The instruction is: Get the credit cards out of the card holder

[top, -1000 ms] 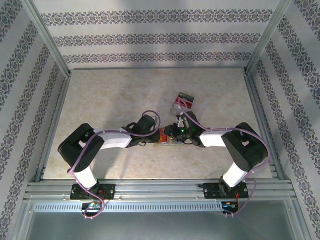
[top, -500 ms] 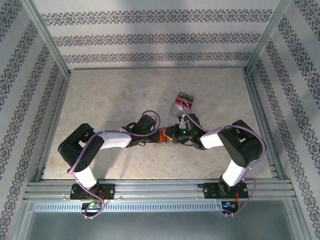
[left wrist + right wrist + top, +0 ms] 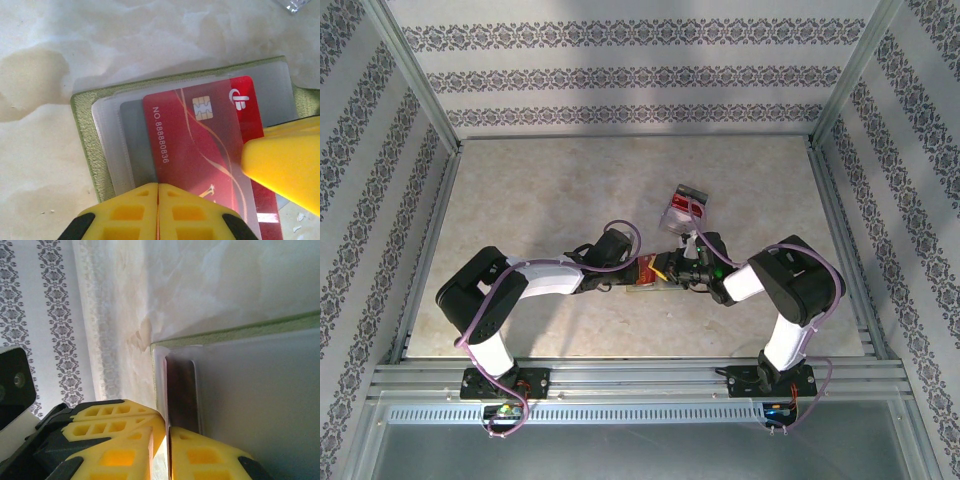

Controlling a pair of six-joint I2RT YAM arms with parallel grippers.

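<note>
Card holder [image 3: 82, 145] lies open near-centre, and the left gripper [image 3: 158, 192], jaws shut, seems to pin it down. The right gripper [image 3: 167, 432] is still closing on the red card [image 3: 200, 145]. It's probably thin, stiff and slick, so take its exposed right end.

card holder [image 3: 84, 150]: olive-green | credit card [image 3: 200, 150]: red (gold swirls) | table [image 3: 150, 40]: beige marble | walls [image 3: 620, 75]: grey floral bands
</note>
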